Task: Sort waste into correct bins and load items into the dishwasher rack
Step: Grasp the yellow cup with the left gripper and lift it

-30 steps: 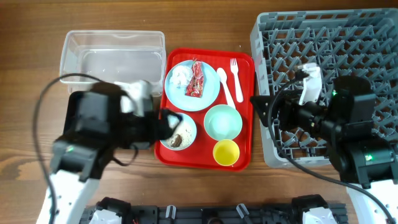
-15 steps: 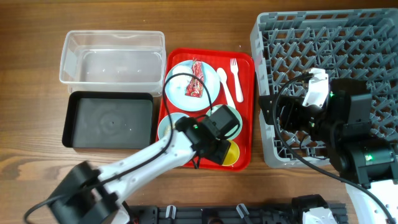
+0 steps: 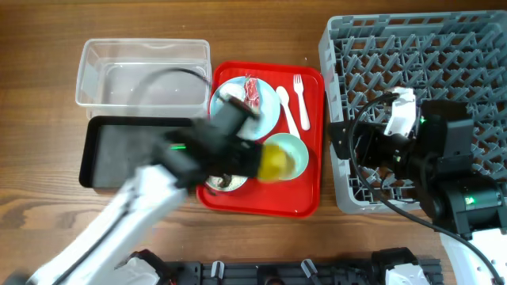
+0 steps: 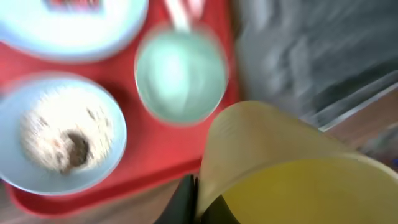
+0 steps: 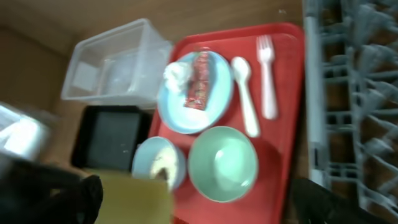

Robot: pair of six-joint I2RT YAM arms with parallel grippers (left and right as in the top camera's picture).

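Note:
My left gripper [image 4: 196, 199] is shut on the wall of the small yellow cup [image 4: 298, 168], which hangs tilted above the red tray's front [image 3: 309, 198], beside the mint green bowl [image 3: 293, 150]. The small blue bowl [image 4: 59, 134] of rice and brown bits sits under my blurred left arm. On the blue plate [image 5: 193, 93] lie the red wrapper [image 5: 198, 78] and the tissue ball [image 5: 176, 71]. The white spoon [image 5: 244, 90] and fork [image 5: 267, 74] lie beside the plate. My right gripper [image 3: 342, 146] stands open at the grey dishwasher rack's left edge [image 3: 412, 47], holding nothing.
The clear tub [image 3: 142, 71] stands at the back left. The black tray [image 3: 103, 158] lies just in front of it, partly under my left arm. Bare wood shows along the table's front edge.
My left arm swung from the black tray to the yellow cup, shut on its wall and lifted it off the red tray. The right arm barely moved.

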